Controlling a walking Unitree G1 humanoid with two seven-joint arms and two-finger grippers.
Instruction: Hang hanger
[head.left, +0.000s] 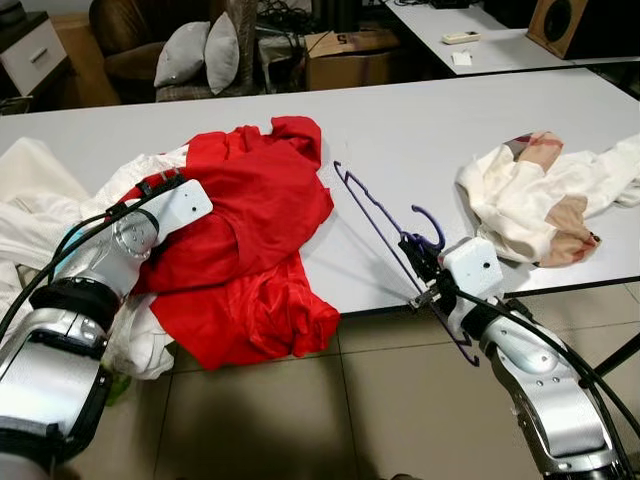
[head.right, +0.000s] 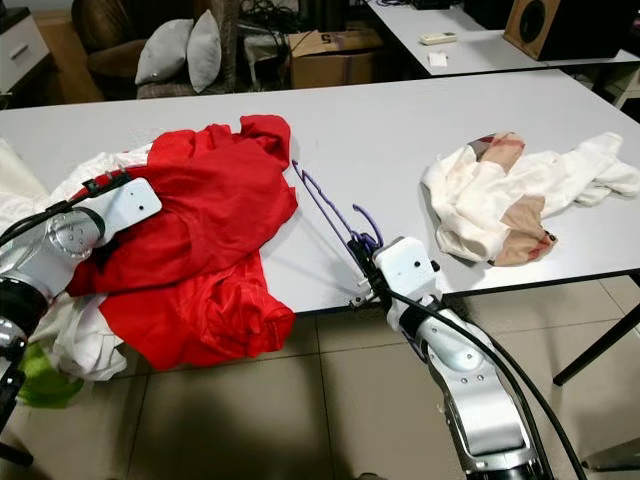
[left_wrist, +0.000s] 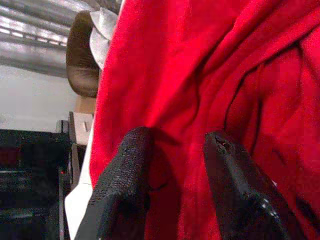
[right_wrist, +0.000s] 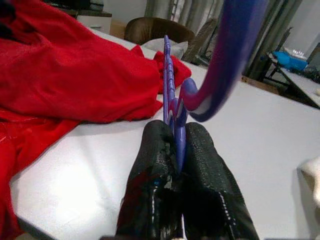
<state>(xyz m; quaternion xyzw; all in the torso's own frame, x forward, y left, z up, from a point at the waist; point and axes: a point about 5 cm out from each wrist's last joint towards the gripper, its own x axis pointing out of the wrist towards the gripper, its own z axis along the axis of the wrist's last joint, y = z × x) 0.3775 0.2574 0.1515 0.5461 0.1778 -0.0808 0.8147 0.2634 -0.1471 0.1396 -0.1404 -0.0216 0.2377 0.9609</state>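
Note:
A purple hanger (head.left: 370, 215) is held slanted above the white table (head.left: 420, 130), its hook (head.left: 430, 222) near the front edge. My right gripper (head.left: 420, 258) reaches in over that edge and is shut on the hanger just below the hook; in the right wrist view its fingers (right_wrist: 159, 150) pinch the purple bar (right_wrist: 167, 75). A red garment (head.left: 250, 230) is heaped left of the hanger and droops over the table edge. My left gripper (left_wrist: 177, 142) is open and pressed into the red cloth (left_wrist: 200, 65); its white wrist housing (head.left: 185, 205) rests on the pile.
A cream and beige garment (head.left: 540, 195) lies at the table's right end. White clothes (head.left: 40, 200) are piled at the left end. Behind stand a chair with grey cushions (head.left: 200, 55), a cardboard box (head.left: 345, 55) and a second table (head.left: 490, 40). Tiled floor (head.left: 400, 400) lies below.

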